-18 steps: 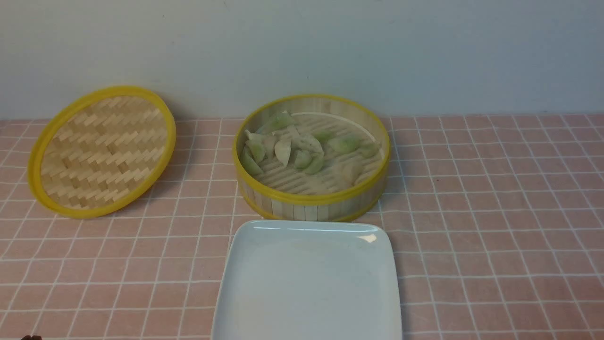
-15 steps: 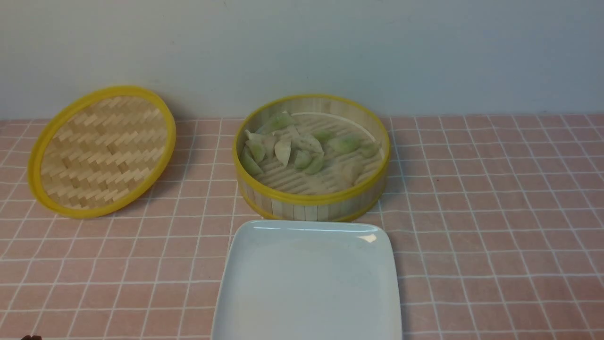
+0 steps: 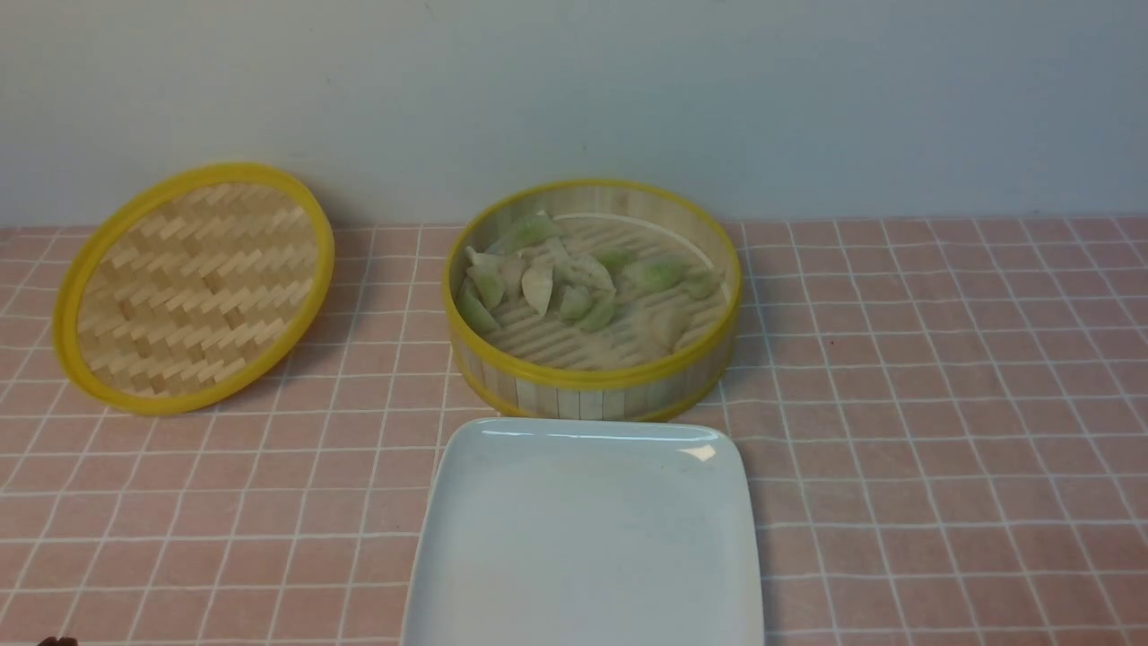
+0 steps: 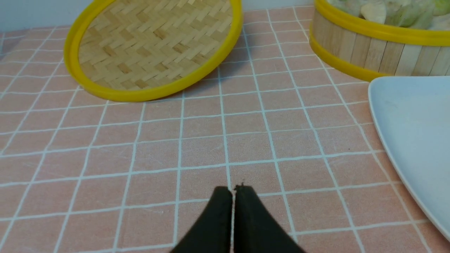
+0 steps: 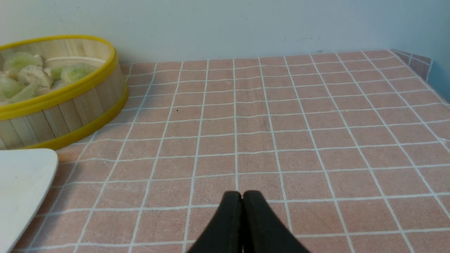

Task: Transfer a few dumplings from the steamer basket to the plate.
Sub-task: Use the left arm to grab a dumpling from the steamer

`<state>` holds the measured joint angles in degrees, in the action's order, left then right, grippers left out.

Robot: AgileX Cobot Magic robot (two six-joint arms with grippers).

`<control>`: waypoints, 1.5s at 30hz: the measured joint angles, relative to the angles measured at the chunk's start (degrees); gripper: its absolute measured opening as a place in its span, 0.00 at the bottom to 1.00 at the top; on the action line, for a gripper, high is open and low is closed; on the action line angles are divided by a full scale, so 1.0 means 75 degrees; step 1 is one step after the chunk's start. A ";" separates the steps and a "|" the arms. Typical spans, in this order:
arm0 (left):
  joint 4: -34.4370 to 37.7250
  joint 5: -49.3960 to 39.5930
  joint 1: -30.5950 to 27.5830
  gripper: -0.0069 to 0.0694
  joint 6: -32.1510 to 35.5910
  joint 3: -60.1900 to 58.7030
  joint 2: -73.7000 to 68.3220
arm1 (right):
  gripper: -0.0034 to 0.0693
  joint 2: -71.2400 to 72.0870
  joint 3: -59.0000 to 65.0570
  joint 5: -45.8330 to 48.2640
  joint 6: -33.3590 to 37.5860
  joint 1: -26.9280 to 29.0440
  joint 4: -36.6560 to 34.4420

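Bamboo, pale and slatted, forms the round deep-walled steamer basket (image 3: 592, 384) with yellow rims, which sits at the centre of the front view, just above the middle; inside it lie the small crescent-shaped dumplings (image 3: 538, 285), whitish to light green, crowded mostly toward the left half of its floor, with a few nearer the right wall; every dumpling we can see is in the basket. Directly below it in the frame lies the glossy white square plate (image 3: 583, 538) with rounded corners, running off the bottom edge; its upper edge is just beside the basket's near wall, and we cannot tell whether they touch. At the left of the frame the flat woven bamboo lid (image 3: 193, 287) with a yellow rim sits tilted, apart from the basket; all of this rests on the pink cloth (image 3: 942, 404) gridded with white lines, before a pale grey wall (image 3: 628, 90). In its wrist view our left gripper (image 4: 233, 191) has its black fingers pressed together with nothing between them, over bare pink cloth; our right gripper (image 5: 242, 196) is likewise closed on nothing, over the cloth to the right of basket and plate.
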<state>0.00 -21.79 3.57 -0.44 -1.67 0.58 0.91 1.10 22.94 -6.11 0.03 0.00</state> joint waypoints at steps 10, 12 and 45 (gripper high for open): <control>0.0375 0.0464 0.0000 0.08 -0.0187 -0.0009 0.0000 | 0.03 0.0000 0.0000 0.0000 0.0000 0.0000 0.0000; 0.1067 0.1031 0.0000 0.08 -0.0566 -0.0009 0.0000 | 0.03 0.0000 0.0000 0.0000 0.0000 0.0000 0.0000; 0.2971 -0.3881 0.0000 0.08 0.0273 0.6973 -0.6713 | 0.03 0.0000 -0.0045 -0.3658 -0.0484 -0.0125 -0.6768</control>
<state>22.28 -50.90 3.57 1.62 50.63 -49.77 0.91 0.77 -4.49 -9.74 -0.91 -50.76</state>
